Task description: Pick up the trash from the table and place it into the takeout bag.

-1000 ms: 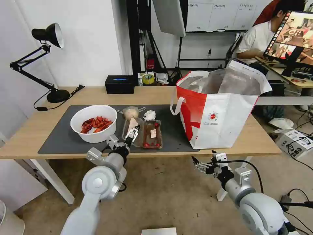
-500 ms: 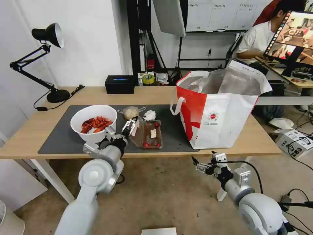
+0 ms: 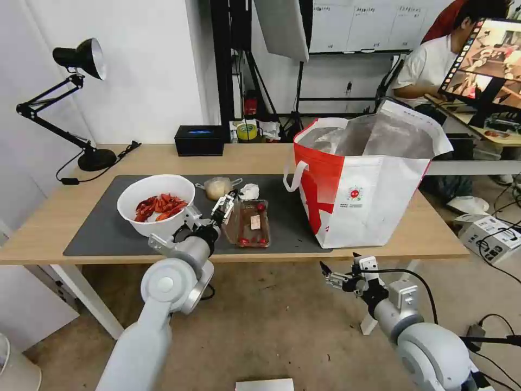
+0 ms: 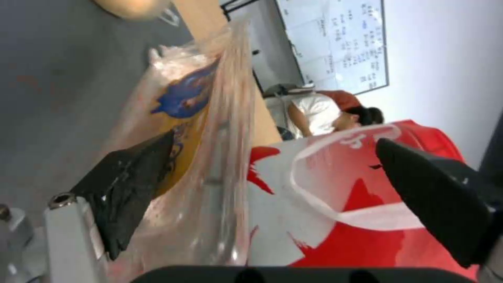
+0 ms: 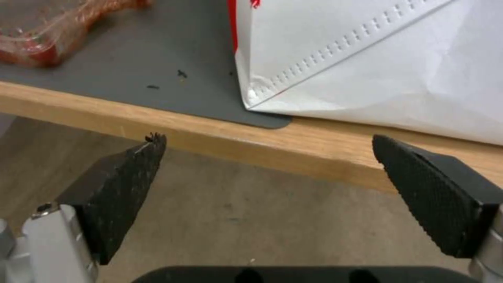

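On the dark grey mat [image 3: 108,231] of the table [image 3: 65,209] stand a white bowl of red crayfish shells [image 3: 156,203], a small clear bag with a beige ball [image 3: 218,188], a crumpled white tissue [image 3: 249,191] and a clear hinged tray [image 3: 252,222]. My left gripper [image 3: 225,205] is open at the tray's left side. In the left wrist view the tray's raised lid [image 4: 210,137] stands between the fingers of the left gripper [image 4: 272,188], close to one pad [image 4: 131,188]. The red-and-white takeout bag [image 3: 369,184] stands open to the right. My right gripper [image 3: 339,279] hangs open below the table's front edge.
A black box [image 3: 199,140] and a black desk lamp [image 3: 81,108] stand at the table's back left. The right wrist view shows the table edge [image 5: 262,141], the mat corner [image 5: 157,59] and the bag's lower corner [image 5: 393,59]. A white box [image 3: 488,236] lies on the floor at right.
My left gripper has shifted forward and slightly right along the tray's left side, and the tray's lid now stands more upright. The right arm has barely moved.
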{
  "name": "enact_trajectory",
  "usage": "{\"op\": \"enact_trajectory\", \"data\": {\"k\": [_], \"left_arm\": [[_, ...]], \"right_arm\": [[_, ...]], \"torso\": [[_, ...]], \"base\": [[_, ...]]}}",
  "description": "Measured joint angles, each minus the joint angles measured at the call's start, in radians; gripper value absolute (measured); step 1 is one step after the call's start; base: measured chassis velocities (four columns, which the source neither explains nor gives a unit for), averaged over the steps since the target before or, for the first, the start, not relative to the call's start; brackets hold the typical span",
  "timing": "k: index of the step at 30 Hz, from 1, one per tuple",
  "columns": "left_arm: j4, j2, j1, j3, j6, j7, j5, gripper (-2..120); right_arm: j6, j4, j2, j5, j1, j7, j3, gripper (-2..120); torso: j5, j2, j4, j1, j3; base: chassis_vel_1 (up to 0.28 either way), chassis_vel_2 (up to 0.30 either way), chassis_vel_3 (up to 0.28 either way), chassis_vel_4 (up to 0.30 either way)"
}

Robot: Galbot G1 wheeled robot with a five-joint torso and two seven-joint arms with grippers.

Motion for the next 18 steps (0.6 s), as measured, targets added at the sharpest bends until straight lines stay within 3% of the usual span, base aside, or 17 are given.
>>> {"op": "enact_trajectory", "data": {"k": [18], "left_arm": [[0.046,0.029,-0.082,0.103,-0.008,0.013,0.037,100]], "right_arm": [[0.0,0.01,-0.003,0.011,-0.01,-0.001,0.028,100]], "torso": [[0.0,0.0,-0.0002,0.0,0.0]], "base": [[0.0,0.0,0.0,0.0]]}}
